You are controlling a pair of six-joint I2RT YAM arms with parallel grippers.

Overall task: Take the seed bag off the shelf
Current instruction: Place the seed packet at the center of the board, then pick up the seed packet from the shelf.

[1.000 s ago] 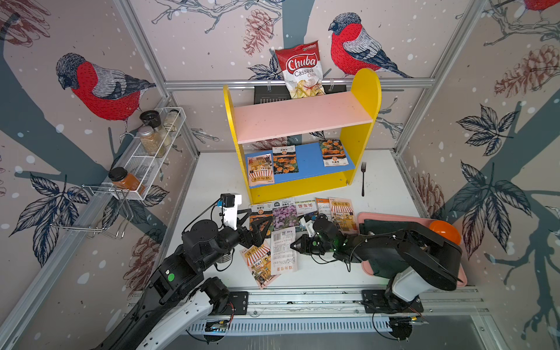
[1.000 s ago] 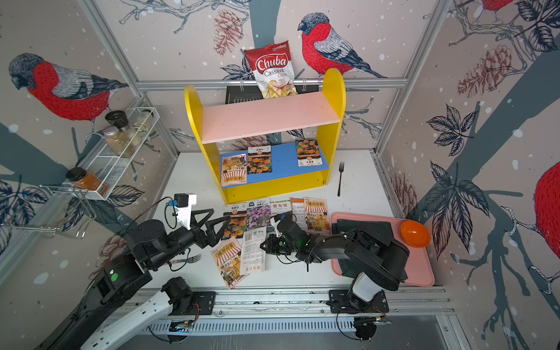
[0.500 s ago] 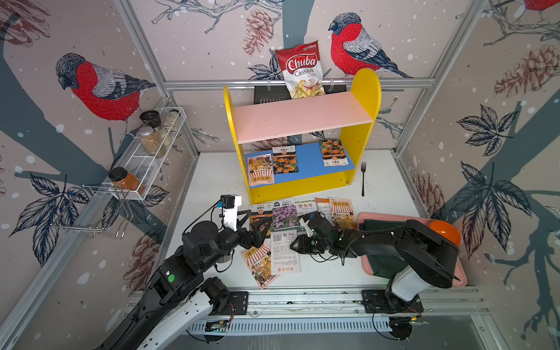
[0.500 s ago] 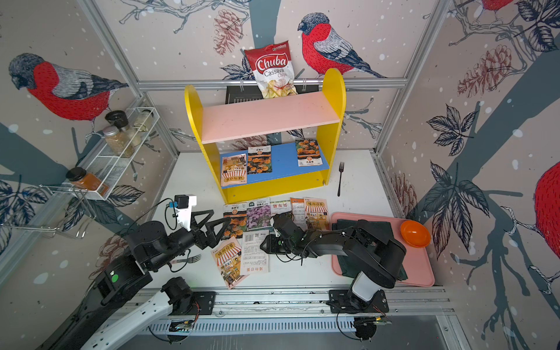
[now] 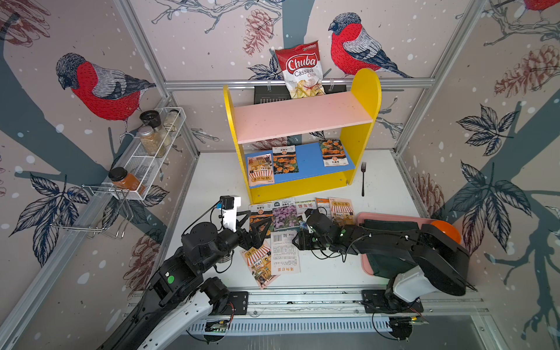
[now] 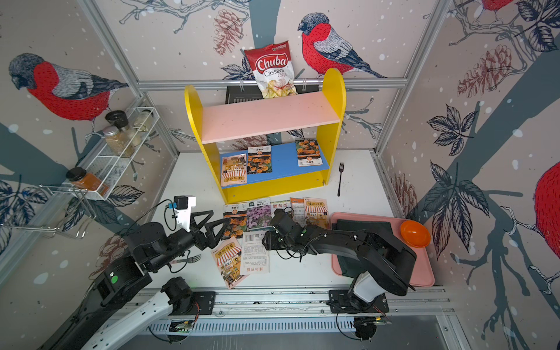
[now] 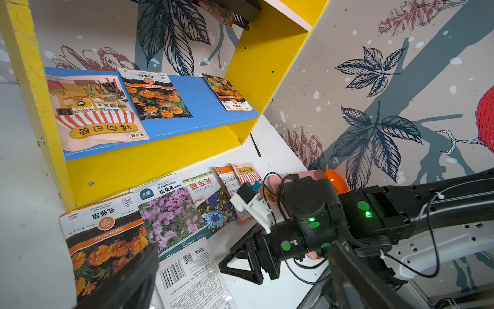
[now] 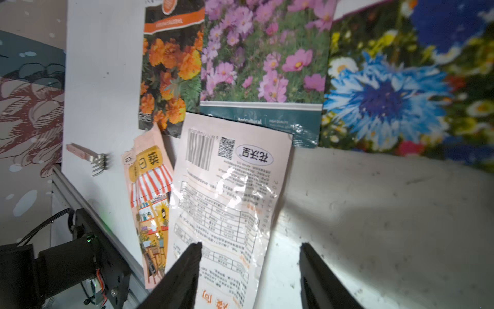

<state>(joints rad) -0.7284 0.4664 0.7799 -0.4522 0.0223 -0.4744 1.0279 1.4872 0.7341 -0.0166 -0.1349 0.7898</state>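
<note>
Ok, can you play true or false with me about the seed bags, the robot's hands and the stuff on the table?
1. Three seed bags lie on the shelf's blue lower board. True.
2. The right gripper is squeezing a seed bag. False: its jaws stand apart, and the white-backed packet lies on the table.
3. The orange bowl sits on the pink tray. True.
4. The black fork lies on the blue lower board. False: it lies on the table beside the shelf.
5. The left gripper is open and holds nothing. True.
</note>
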